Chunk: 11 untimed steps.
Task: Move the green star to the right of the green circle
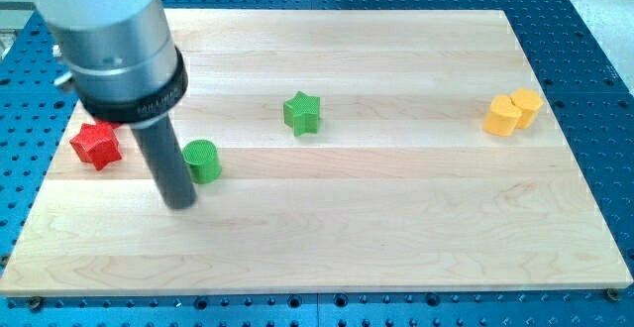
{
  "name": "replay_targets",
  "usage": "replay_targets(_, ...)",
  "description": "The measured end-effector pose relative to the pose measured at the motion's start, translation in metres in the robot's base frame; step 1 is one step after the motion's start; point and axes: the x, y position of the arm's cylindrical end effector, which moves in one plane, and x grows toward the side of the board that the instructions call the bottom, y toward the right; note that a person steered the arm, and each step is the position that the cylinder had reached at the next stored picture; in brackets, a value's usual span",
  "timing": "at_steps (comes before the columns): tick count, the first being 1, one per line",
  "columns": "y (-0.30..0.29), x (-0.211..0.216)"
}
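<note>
Green star [302, 112] lies on the wooden board [396, 228], well apart from my tip [180, 205], up and toward the view's right of it. Between them, and much nearer the tip, sits the green circle [202, 161], just beside the rod on its right and a little above the tip's end; whether rod and circle touch I cannot tell. So the star is to the right of the circle, with a clear gap of board between the two. My tip is a plain dark rod with nothing to open or close; it rests on the board, clamped on nothing. The red star [96, 145] lies near the rod, to its left and higher. The yellow block [512, 112], heart-like in shape, sits far off to the tip's upper right.
</note>
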Motion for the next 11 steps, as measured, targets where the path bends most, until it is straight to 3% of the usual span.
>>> replay_targets(2,0.017,-0.047)
replay_targets(3,0.035,-0.033)
replay_targets(5,0.216,-0.146)
replay_targets(6,0.148,-0.163)
replay_targets(7,0.094,-0.114)
replay_targets(8,0.106,-0.099)
replay_targets(9,0.159,-0.090)
replay_targets(10,0.151,0.012)
replay_targets(11,0.088,0.014)
